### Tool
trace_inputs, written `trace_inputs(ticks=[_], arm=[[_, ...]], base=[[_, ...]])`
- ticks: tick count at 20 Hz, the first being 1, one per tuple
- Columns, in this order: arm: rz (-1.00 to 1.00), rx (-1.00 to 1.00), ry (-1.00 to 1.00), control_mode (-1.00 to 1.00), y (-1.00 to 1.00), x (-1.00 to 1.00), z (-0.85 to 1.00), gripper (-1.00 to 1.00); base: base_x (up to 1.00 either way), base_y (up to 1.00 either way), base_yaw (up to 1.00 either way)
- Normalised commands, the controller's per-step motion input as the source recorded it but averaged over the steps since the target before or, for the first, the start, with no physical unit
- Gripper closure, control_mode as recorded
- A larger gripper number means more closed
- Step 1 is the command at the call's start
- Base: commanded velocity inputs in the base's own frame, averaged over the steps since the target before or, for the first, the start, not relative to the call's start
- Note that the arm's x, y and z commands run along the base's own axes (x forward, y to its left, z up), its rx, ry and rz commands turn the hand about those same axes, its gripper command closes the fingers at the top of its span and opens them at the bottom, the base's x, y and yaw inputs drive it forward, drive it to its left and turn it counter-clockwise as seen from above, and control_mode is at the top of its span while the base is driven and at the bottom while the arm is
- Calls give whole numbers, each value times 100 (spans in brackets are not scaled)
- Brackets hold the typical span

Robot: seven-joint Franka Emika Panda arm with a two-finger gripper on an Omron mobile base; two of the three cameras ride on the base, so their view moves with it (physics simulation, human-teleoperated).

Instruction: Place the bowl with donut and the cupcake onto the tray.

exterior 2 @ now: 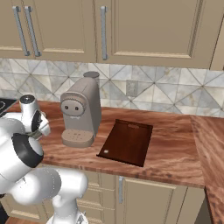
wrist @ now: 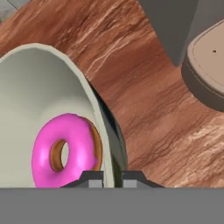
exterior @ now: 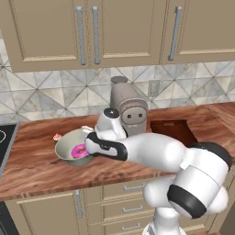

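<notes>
Clamped on the bowl's point(wrist: 43, 87) rim — gripper point(wrist: 112, 177) closed down, one fingertip point(wrist: 92, 179) inside the wall, the other outside, rim pinched between. Makes sense as a grip: too wide a bowl to span, so a thin edge gets taken instead, on the side nearest the arm. Seems chosen also to spare the donut point(wrist: 65, 148), lying just inside the wall beside the inner fingertip, close but apparently not pressed.

From the left base view, bowl point(exterior: 69, 148) sits on the counter point(exterior: 36, 165) left of the coffee machine point(exterior: 131, 112), donut point(exterior: 79, 151) in its near-right part, gripper point(exterior: 90, 143) at the right-hand rim with the arm reaching across from the lower right. Cupcake point(exterior: 57, 137) stands just beyond the bowl's far-left edge, on the counter, away from the hand — looks untouched, a job for later.

Tray point(exterior: 173, 129) lies flat on the far side of the machine, well apart from the bowl; seen bare in the right base view, tray point(exterior 2: 127, 142) just right of the machine point(exterior 2: 81, 111). So nothing delivered yet. Likely next: lift with the bowl kept level — a one-sided rim grip invites tilt, and a tilt would roll the donut — then carry past the machine to the tray.
</notes>
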Motion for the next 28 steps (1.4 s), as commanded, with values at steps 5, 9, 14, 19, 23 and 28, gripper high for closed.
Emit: trace_inputs(ticks=[5, 9, 14, 19, 23, 28], arm=[[-13, 8, -7, -100, -8, -26, 31, 100], [-15, 11, -2, -100, -36, -46, 26, 100], [-19, 10, 0, -100, -45, -70, 21, 100], [-19, 7, 0, -100, -54, -76, 21, 100], [-23, 7, 0, -100, -59, -87, 23, 100], [-24, 9, 0, -100, -71, -83, 20, 100]], base=[[0, 0, 0], [0, 0, 0], [0, 0, 0], [0, 0, 0], [0, 0, 0], [0, 0, 0]])
